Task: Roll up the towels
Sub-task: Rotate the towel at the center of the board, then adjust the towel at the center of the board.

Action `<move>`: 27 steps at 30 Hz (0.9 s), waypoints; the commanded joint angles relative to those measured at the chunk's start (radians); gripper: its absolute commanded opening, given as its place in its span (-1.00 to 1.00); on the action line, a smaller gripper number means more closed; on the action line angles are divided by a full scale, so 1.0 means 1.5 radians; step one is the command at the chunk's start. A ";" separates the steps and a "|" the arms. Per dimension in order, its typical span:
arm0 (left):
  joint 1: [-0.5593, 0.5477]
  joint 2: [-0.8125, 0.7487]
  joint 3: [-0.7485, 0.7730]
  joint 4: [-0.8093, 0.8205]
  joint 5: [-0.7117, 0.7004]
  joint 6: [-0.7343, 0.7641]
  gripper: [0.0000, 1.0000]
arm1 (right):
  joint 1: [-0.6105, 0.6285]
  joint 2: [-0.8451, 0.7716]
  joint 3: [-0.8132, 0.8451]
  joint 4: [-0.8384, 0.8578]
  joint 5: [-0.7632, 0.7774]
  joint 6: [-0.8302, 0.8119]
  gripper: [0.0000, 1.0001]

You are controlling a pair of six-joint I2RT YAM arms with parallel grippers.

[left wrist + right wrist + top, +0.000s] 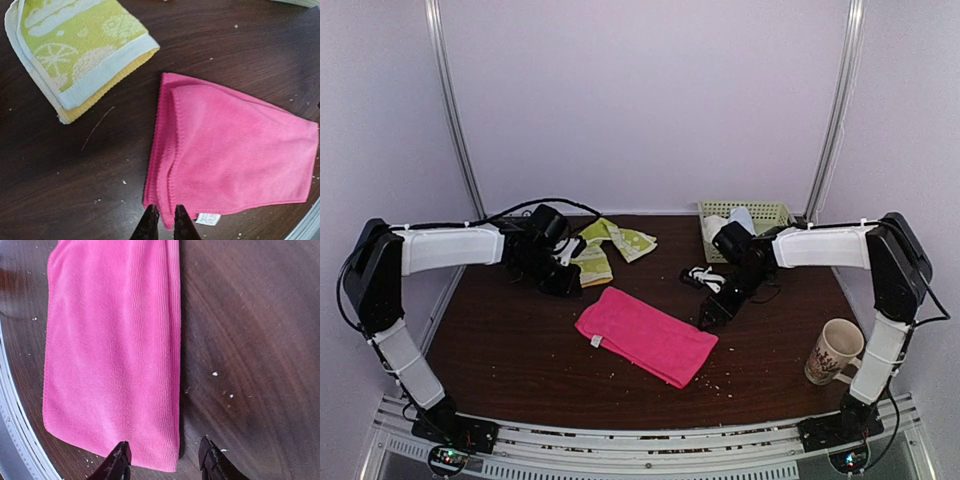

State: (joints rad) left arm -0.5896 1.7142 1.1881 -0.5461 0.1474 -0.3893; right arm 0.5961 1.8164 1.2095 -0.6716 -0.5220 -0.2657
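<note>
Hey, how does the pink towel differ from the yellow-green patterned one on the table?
The pink towel is plain; the yellow-green towel has a citrus print and cream border. The pink towel is longer and lies thin and flat; the yellow-green towel is a thicker folded stack farther back. Both are folded, not yet rolled.

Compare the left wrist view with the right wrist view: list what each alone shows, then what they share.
Left wrist only: the folded yellow-green cloth, lying apart from the pink towel; the towel's white label; the left tool, tips close together at the towel's edge.
Right wrist only: the right tool, fingers wide apart astride the towel's corner.
Both: the pink towel lying flat, not yet rolled, on the dark wooden table.
</note>
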 commanded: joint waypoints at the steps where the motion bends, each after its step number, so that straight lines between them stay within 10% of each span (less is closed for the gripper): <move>1: 0.004 -0.040 -0.073 0.071 0.119 -0.082 -0.78 | -0.006 -0.036 0.040 0.012 -0.005 -0.042 -0.04; 8: 0.004 -0.039 -0.149 0.181 0.218 -0.147 -0.93 | -0.011 -0.015 -0.008 0.109 -0.146 -0.055 -0.03; 27: 0.061 0.014 -0.216 0.237 0.159 -0.161 -1.00 | -0.010 0.078 -0.027 0.079 -0.103 -0.071 -0.10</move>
State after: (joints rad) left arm -0.5026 1.7515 0.8841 -0.2298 0.4038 -0.6197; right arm 0.5827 1.9079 1.1606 -0.5457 -0.6949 -0.3672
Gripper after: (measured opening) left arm 0.003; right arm 0.454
